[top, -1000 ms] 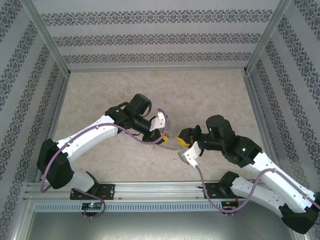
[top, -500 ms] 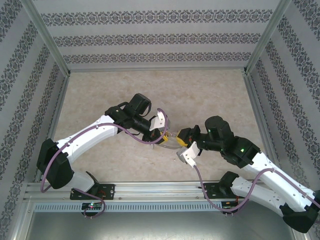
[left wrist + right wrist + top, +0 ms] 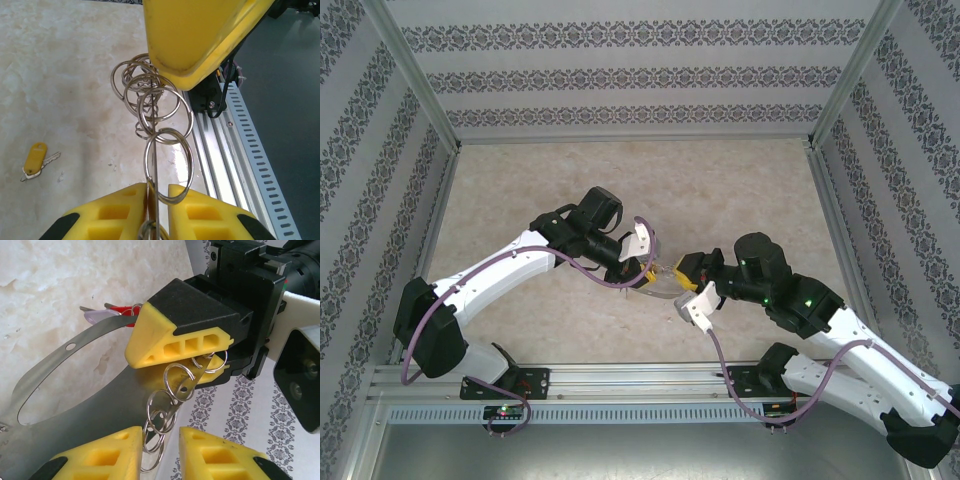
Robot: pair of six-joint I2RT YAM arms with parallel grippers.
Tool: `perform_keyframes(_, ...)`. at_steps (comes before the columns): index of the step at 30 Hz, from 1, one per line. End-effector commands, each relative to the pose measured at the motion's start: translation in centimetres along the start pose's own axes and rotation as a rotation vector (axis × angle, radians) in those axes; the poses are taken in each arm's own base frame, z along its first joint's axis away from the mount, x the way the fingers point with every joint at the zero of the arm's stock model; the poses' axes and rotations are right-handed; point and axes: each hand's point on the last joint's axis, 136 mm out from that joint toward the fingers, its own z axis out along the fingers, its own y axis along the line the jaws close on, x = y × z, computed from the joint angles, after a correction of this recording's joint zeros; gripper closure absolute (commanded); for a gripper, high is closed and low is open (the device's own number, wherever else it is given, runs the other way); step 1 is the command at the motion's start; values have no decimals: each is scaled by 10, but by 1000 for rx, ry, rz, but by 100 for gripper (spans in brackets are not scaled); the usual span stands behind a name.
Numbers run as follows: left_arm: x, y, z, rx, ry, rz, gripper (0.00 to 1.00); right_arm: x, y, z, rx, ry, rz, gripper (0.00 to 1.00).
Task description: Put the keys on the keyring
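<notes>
Left end effector (image 3: 157, 202) stays clamped narrow on the keyring (image 3: 100, 412), with its small rings (image 3: 159, 102) dangling just ahead. Right end effector (image 3: 160, 440) has crept slightly closer, jaws narrow around those rings. I cannot tell whether it grips one, but threading looks under way. Red key (image 3: 125, 310) sits just behind the left fingers, and the yellow key (image 3: 35, 159) lies on the tabletop (image 3: 60, 60), off to its side. Both arms reach inward, wrists facing.

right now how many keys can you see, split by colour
yellow key: 1
red key: 1
pale key: 1
total: 3
</notes>
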Motion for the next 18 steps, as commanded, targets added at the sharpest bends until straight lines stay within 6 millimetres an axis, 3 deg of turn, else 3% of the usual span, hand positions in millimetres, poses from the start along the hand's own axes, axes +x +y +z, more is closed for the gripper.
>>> perform_keyframes(1, -18, -13, -7, 55, -63, 47, 100, 8, 0, 1, 11, 35, 15, 74)
perform_keyframes(8, -17, -14, -8, 54, -63, 47, 100, 9, 0, 5, 11, 35, 19, 74)
perform_keyframes(18, -16, -15, -9, 45, -64, 60, 100, 11, 3, 5, -10, 35, 51, 82)
